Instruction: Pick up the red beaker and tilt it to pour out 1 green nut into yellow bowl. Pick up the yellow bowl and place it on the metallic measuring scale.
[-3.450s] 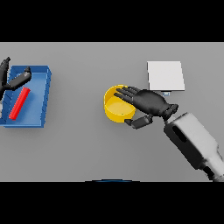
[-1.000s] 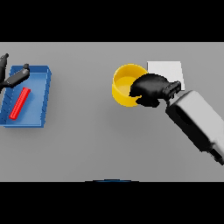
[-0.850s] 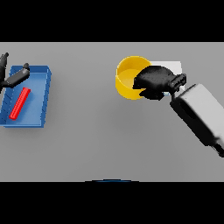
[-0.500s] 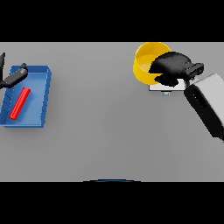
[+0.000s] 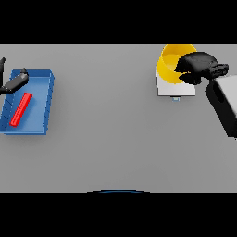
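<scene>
I am carrying the yellow bowl (image 5: 172, 65) farther away from me and over to my right: a moment ago it was hanging over the far left corner of the metallic measuring scale (image 5: 175, 87), and now it is sitting over the scale's far edge, covering most of the white plate. My right arm has swung out with it, so the forearm is now running down the right edge of the view.

My right hand (image 5: 198, 67) is curling round the bowl's right rim, fingers wrapped over the wall and pinching it. The bowl is lying directly to the left of this hand, touching it. The scale is just below and to the left of the hand, with only its near strip and a small tab showing beneath the bowl. I cannot tell whether the bowl is already resting on the plate or hanging just above it.

I am judging the carry as nearly done; what is left is lowering, if needed, and letting go. The bowl is overhanging the far side, so it may want bringing back toward me first.

Well away to the left of this hand, my left hand (image 5: 14, 82) is idling over the blue tray (image 5: 44, 106), with a red bar (image 5: 21, 109) lying in it. I cannot make out its fingers.
</scene>
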